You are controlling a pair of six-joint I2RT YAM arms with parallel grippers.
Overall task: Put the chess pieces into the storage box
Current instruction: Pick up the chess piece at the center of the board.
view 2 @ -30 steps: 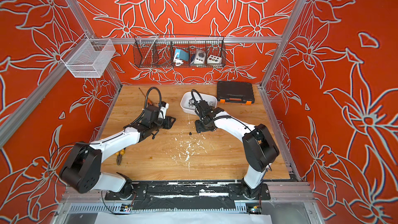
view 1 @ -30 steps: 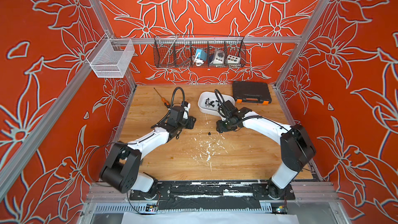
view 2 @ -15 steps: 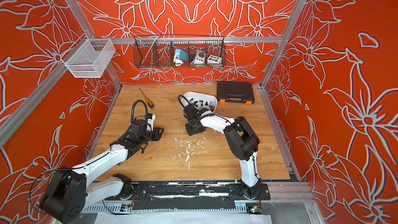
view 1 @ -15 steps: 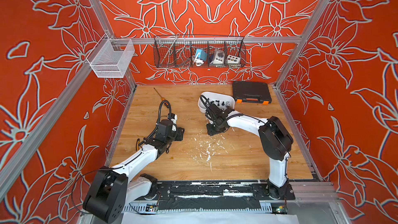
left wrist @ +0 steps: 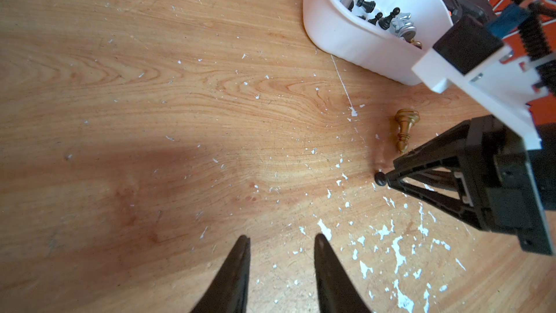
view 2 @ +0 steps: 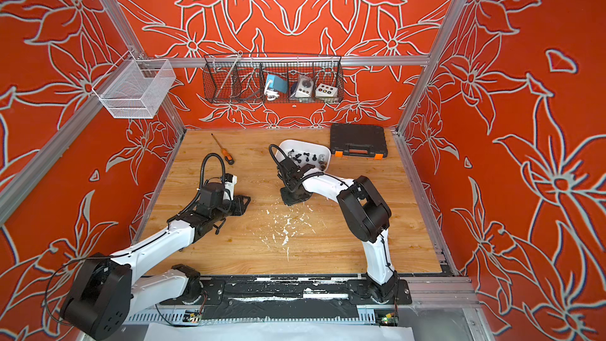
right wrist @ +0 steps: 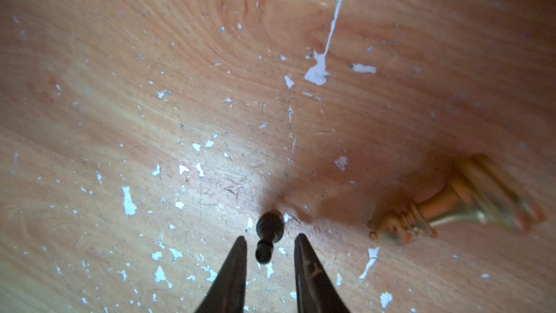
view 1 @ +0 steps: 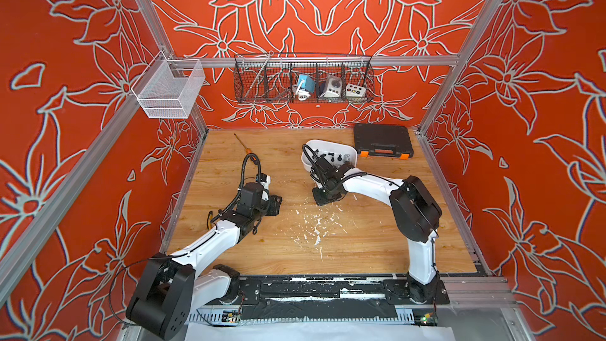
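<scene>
Overhead, a wooden tabletop (view 1: 360, 241) filled the floor of an orange, flower-patterned enclosure, with two white arms reaching in from the near edge. The white storage box (left wrist: 337, 31) sat toward the back of the table. It held several black and silver chess pieces (left wrist: 365, 3).

The right gripper (right wrist: 270, 237) pointed down at the table just in front of the box. Its jaws stood slightly apart, one on each side of a pawn, and a sliver of table showed either side, so nothing was pinched yet. The left gripper (left wrist: 281, 240) hovered well apart over bare wood, jaws parted and empty.

A gold chess piece (left wrist: 404, 127) lay on its side between the box and the right gripper, just beside the fingers. The small black pawn (right wrist: 268, 230) sat between the right fingertips. Whether it stood or lay flat could not be told.

Both loose pieces looked like hard, glossy plastic, very light and stiff. Such a pawn would probably squirt out of a pinch on its round head, so the narrow neck or the body above the base seemed the safer hold. The gold piece would likely roll if nudged, and its slim waist offered the best purchase.
</scene>
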